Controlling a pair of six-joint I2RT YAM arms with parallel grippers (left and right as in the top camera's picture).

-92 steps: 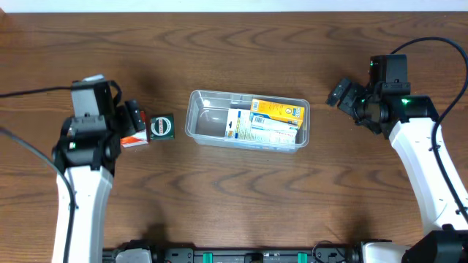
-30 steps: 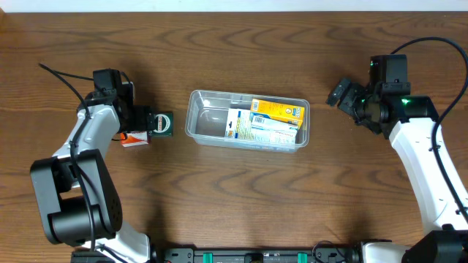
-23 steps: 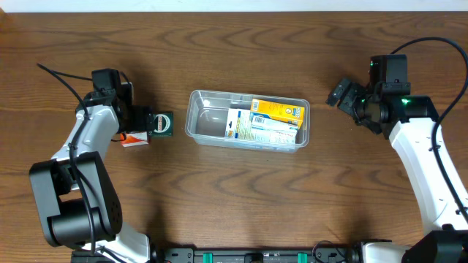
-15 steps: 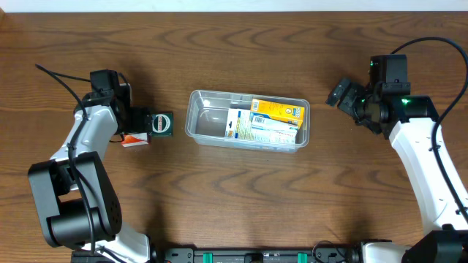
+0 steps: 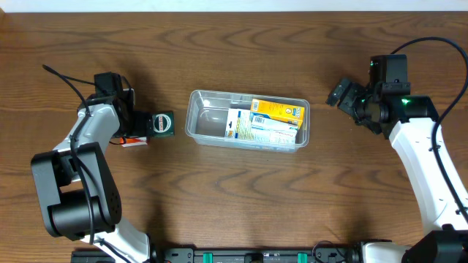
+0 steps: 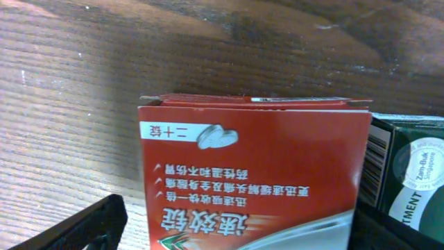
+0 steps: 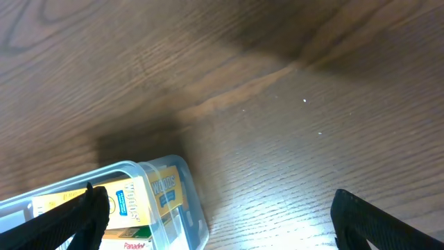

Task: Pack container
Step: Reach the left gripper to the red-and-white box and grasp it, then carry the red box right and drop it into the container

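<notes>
The clear container (image 5: 196,120) sits mid-table and holds a yellow box (image 5: 276,111) and white-and-blue boxes (image 5: 252,129). Its left part is bare. My left gripper (image 5: 136,128) is low over a red box (image 5: 134,140), with a green box (image 5: 161,125) just to the right. In the left wrist view the red box (image 6: 253,160) lies between my open fingers (image 6: 76,226), with a small gap on its left side. The green box (image 6: 413,173) touches its right side. My right gripper (image 5: 344,93) is open and empty, right of the container (image 7: 163,180).
Brown wooden table (image 5: 241,197) all round. A black cable (image 5: 62,77) trails from the left arm at the far left. The right arm's white link (image 5: 431,175) runs along the right edge.
The left arm has swung its body round while its gripper stayed at the red and green boxes, coming down low over them. The right arm and container have not moved.
</notes>
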